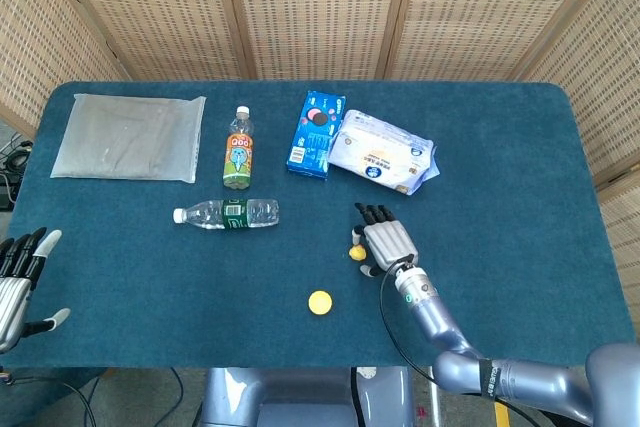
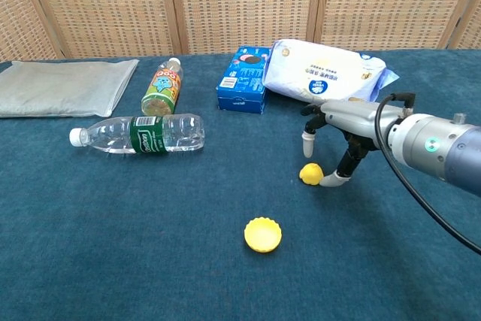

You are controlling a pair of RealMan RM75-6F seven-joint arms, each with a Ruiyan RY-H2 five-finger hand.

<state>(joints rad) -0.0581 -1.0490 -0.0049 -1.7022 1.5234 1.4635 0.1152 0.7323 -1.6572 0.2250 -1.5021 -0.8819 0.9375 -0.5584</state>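
Observation:
My right hand hovers over the middle of the blue table, fingers spread, holding nothing. Its thumb tip comes down right beside a small yellow lump, close to touching it. A flat yellow cap lies nearer the front edge. My left hand hangs off the table's front left corner, fingers apart and empty; the chest view does not show it.
A clear water bottle lies on its side. Behind it lie an orange drink bottle, a blue cookie box, a white wipes pack and a grey bag.

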